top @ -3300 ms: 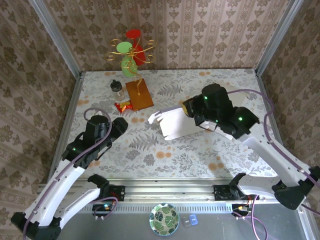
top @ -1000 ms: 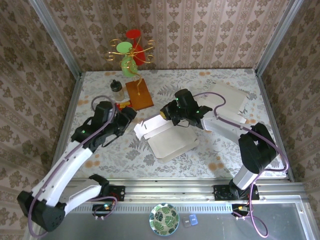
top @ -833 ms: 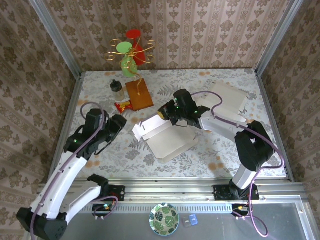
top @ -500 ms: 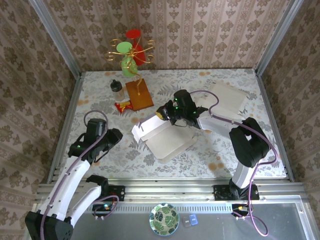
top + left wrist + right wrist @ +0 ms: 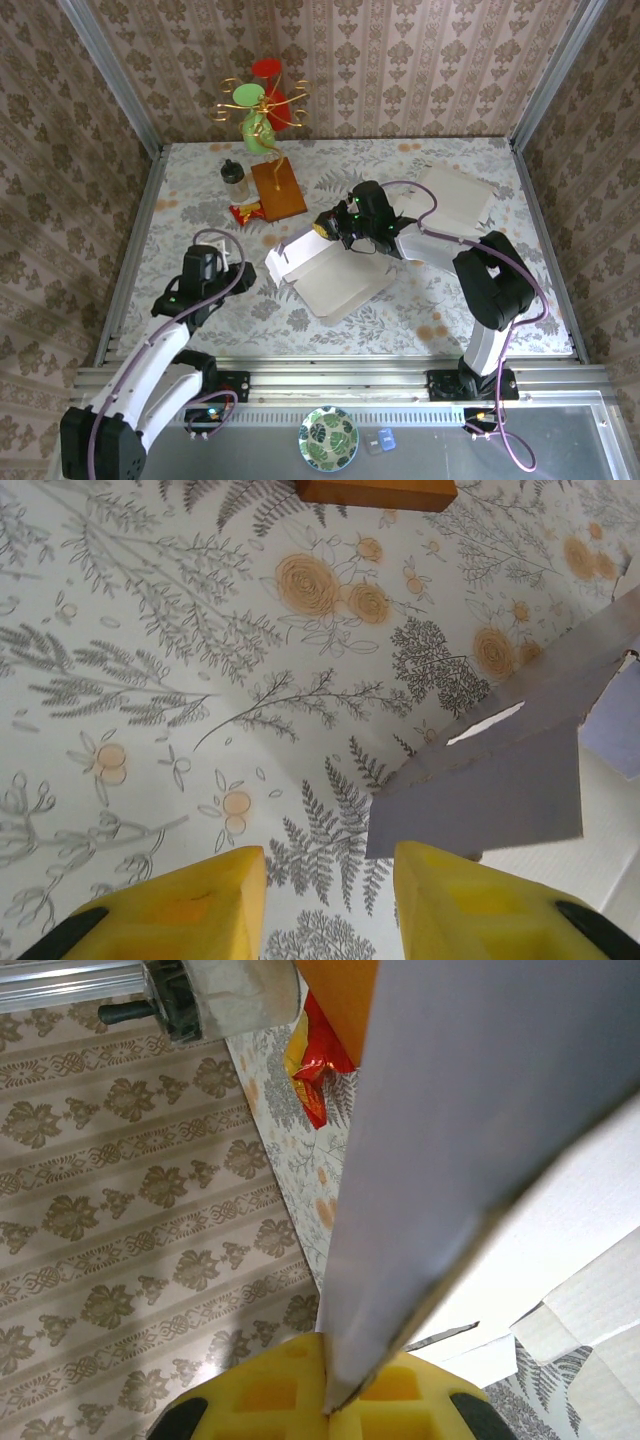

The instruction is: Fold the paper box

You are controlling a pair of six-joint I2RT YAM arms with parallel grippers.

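Left arm lowered beside the box; box mostly flat, right arm alone holding it.
Table (image 5: 330, 160): paper box (image 5: 335, 280) lies mid-table as an open sheet, with its base panel down and its far-left wall lifted. Right gripper (image 5: 325, 1390) stays clamped tight on that wall's edge, card pinched between the pads. Left gripper (image 5: 328, 860) has come down just off the box's left side. Its jaws are narrower than a second ago but still parted, with nothing between them. Slotted flap (image 5: 480, 790) sits just ahead to its right, not touching. Reading: flap still unfolded and little of the fold done. Left probably needs to come in closer.
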